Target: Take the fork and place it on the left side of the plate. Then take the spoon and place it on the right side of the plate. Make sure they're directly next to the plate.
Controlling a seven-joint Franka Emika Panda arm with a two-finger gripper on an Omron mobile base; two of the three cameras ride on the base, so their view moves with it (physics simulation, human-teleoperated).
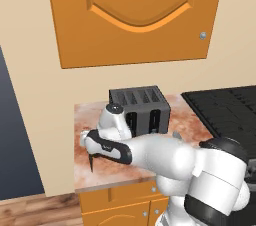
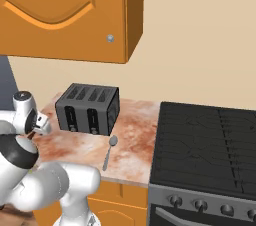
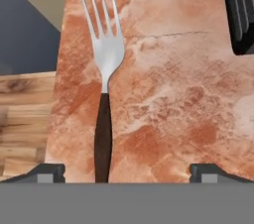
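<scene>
The fork (image 3: 102,119), silver tines and slim dark brown handle, lies flat on the marbled counter (image 3: 173,94) near its left edge, tines pointing towards the wall. Its dark handle (image 1: 91,163) shows just below my hand. My gripper (image 3: 127,171) hovers over the handle end, open, its two fingertips (image 3: 49,171) wide apart and the handle running between them, off-centre to the left. The all-silver spoon (image 2: 109,153) rests on the counter in front of the toaster, near the stove. The plate is out of view.
A black four-slot toaster (image 2: 88,108) stands at the back of the counter, its corner (image 3: 240,15) close by the hand. A black stove (image 2: 205,145) adjoins on the right. The orange wall cabinet (image 1: 135,15) hangs overhead. Wooden floor (image 3: 22,119) lies past the counter's left edge.
</scene>
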